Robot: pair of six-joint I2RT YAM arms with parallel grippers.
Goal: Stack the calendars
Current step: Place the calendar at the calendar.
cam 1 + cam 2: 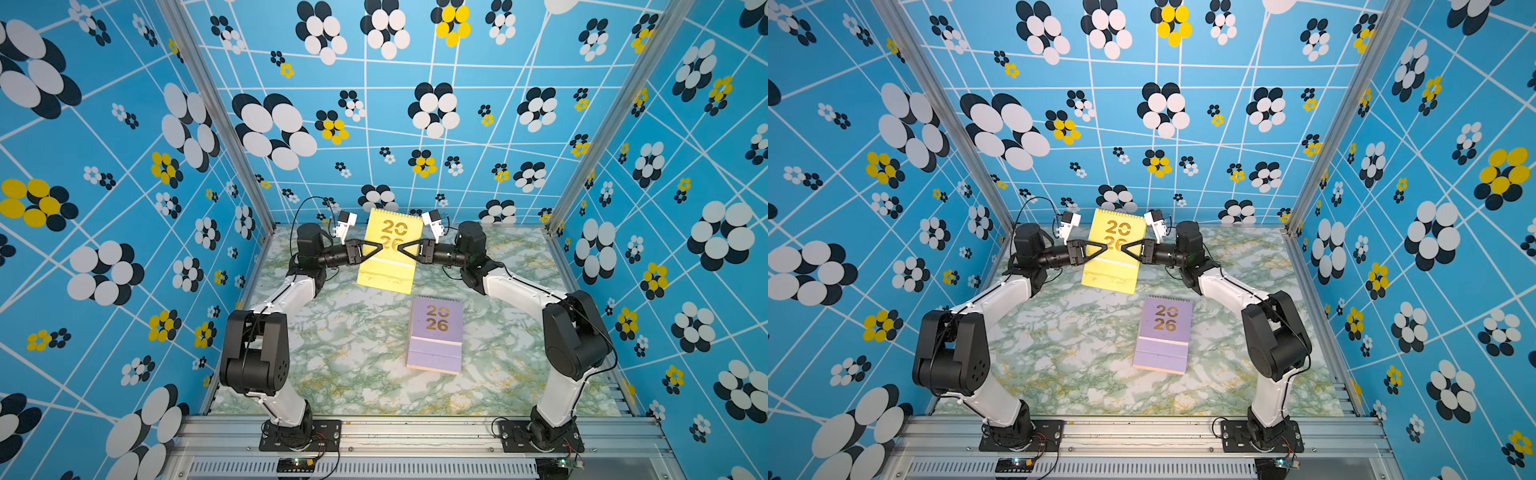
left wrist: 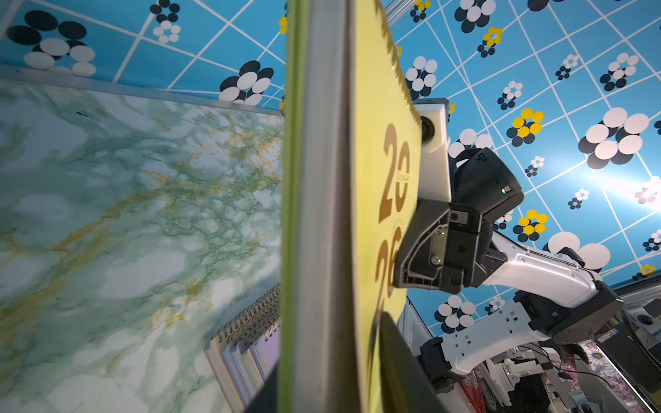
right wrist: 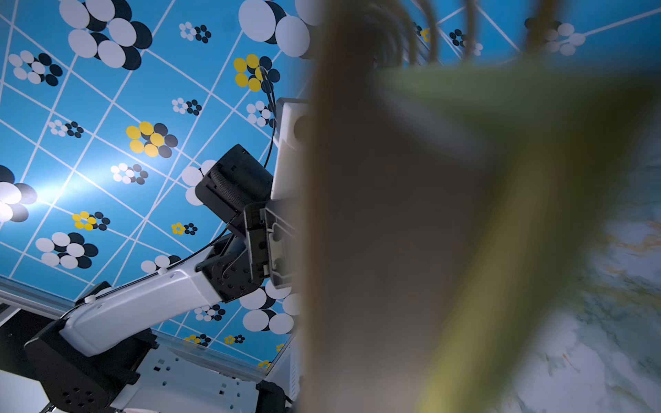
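Note:
A yellow-green calendar (image 1: 388,270) (image 1: 1111,272) hangs upright above the back of the table, between both grippers. My right gripper (image 1: 400,248) (image 1: 1123,249) is shut on its right side; in the right wrist view the calendar (image 3: 393,232) is a close blur. My left gripper (image 1: 379,246) (image 1: 1106,246) reaches in from the left. In the left wrist view its fingers (image 2: 397,361) straddle the calendar's edge (image 2: 372,143), slightly off the cover. A stack of calendars with a lilac cover on top (image 1: 436,332) (image 1: 1165,332) (image 2: 246,350) lies flat, centre-right.
The marbled green tabletop (image 1: 332,353) is boxed in by blue flower-patterned walls on three sides. An aluminium rail (image 1: 415,432) with both arm bases runs along the front edge. Both arms arch inward over the table's sides.

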